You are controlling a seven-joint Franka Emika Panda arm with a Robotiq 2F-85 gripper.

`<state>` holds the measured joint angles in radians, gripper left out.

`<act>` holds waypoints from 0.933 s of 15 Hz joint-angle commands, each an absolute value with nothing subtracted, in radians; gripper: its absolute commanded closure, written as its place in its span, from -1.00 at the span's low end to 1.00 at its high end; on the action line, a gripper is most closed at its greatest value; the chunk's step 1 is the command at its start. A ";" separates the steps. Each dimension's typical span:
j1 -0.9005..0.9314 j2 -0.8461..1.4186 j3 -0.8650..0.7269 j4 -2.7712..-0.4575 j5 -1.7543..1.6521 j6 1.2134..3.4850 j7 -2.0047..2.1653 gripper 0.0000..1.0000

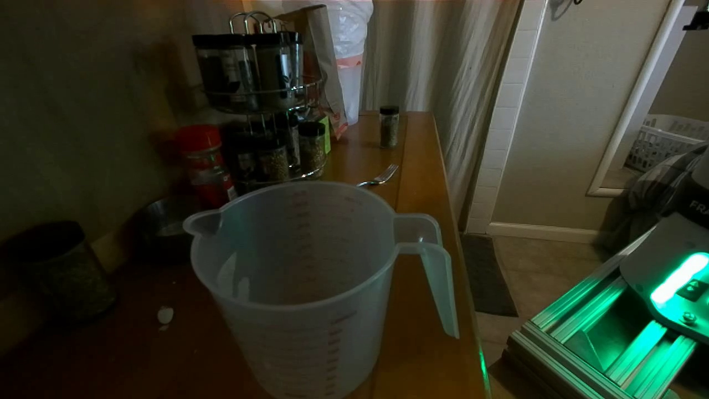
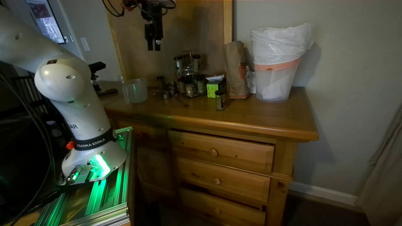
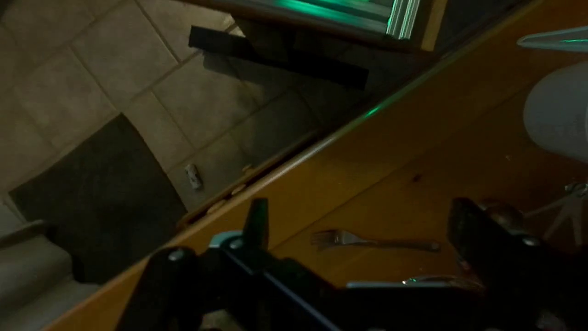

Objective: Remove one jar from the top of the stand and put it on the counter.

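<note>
A brown, glossy wooden tabletop (image 2: 267,116) is carried by a dresser with round-knobbed drawers (image 2: 221,157), near a plain grey wall (image 2: 345,62). The surface is crossed by long plank seams, and its front edge is touched by a green glint. A tiled floor (image 3: 193,101) and a dark mat (image 3: 101,197) are seen below it from the wrist. A streaked curtain (image 1: 437,55) and a white slatted basket (image 1: 667,141) are caught in an exterior view.

Black-lidded jars (image 1: 224,72) are borne on both levels of the two-tier spice rack (image 1: 255,111). In both exterior views a single spice jar (image 2: 220,100) is found upright on the tabletop, apart from the rack. A paper bag (image 2: 237,72), a green box (image 2: 213,89) and a bin (image 2: 276,78) with a white liner are placed near it.

The fork (image 3: 367,240) is shown at full length in the wrist view; in an exterior view it is partly covered by the translucent measuring jug (image 1: 299,343). A red-lidded container (image 1: 202,160) and a metal bowl (image 1: 169,219) are most plainly shown there.

The pincer (image 3: 360,216) is held high above the tabletop, pointed down. Its fingers are seen spread wide apart from the wrist, though the tips look close together in an exterior view.
</note>
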<state>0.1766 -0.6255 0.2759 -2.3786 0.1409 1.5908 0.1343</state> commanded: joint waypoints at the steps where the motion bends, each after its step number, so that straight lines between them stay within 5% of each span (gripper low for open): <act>1: 0.214 -0.464 0.271 -2.227 0.094 1.635 0.006 -1.00; 14: 0.256 -0.237 0.202 -2.060 0.122 1.746 -0.450 -1.00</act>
<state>0.2481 -0.2375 0.2087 -2.0615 0.1234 1.7474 -0.4529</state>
